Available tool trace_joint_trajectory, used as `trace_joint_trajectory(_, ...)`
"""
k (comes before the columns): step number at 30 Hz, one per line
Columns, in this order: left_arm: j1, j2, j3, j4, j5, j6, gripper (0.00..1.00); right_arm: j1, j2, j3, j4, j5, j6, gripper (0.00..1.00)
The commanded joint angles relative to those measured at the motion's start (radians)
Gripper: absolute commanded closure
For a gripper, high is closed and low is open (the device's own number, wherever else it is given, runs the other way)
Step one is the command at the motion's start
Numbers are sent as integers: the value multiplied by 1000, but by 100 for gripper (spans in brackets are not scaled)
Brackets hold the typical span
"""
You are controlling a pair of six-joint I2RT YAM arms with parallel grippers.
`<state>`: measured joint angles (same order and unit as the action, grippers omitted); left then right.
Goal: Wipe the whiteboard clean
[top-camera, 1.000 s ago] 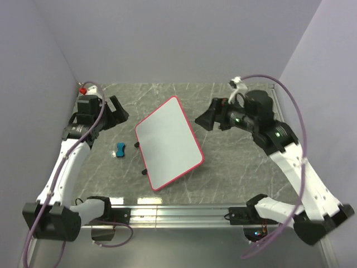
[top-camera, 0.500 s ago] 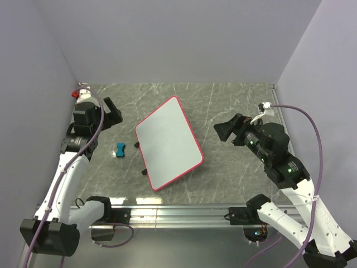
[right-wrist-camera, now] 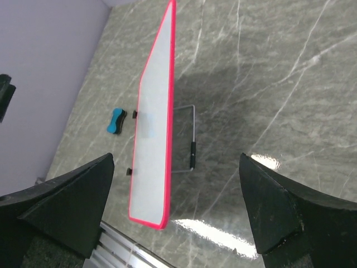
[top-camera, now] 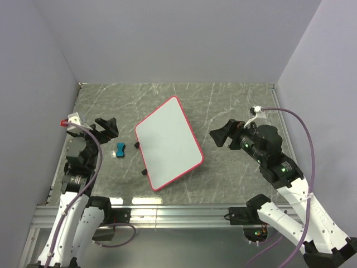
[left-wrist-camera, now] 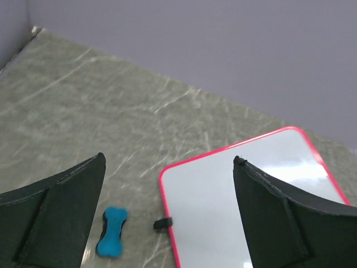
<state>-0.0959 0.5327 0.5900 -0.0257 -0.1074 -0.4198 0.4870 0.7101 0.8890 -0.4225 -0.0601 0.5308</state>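
**Whiteboard reads blank, both hands empty**

The red-framed rectangular whiteboard (top-camera: 168, 143) stands propped on its wire stand mid-table, its face showing no marks I can see. The small blue bone-shaped eraser (top-camera: 121, 149) lies just left of the board. My left fingers (top-camera: 106, 127) and right fingers (top-camera: 221, 134) hang spread apart, holding nothing. I judge this fits wiping done or no writing visible.
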Motion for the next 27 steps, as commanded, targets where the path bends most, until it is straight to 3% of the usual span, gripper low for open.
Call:
trace_joint_trajectory(1,-2,58,28,-153,-133,-79,1,4,-4,-18,27,-14,-9,0)
trace_joint_trajectory(6,-2,157,30,-262,4,-99,3,5,-3,-38,42,-7,23,0)
trace_joint_trajectory(11,-2,161,7,-232,122,-90,2,5,12,-53,64,-63,34,0)
trace_joint_trajectory(14,-2,174,14,-168,549,-21,1,5,26,-50,68,-81,31,0)
trace_joint_trajectory(18,-4,220,14,-115,751,-24,1,4,31,-55,73,-107,31,0)
trace_joint_trajectory(27,-19,230,18,-132,738,12,1,4,12,-77,88,-124,44,0)
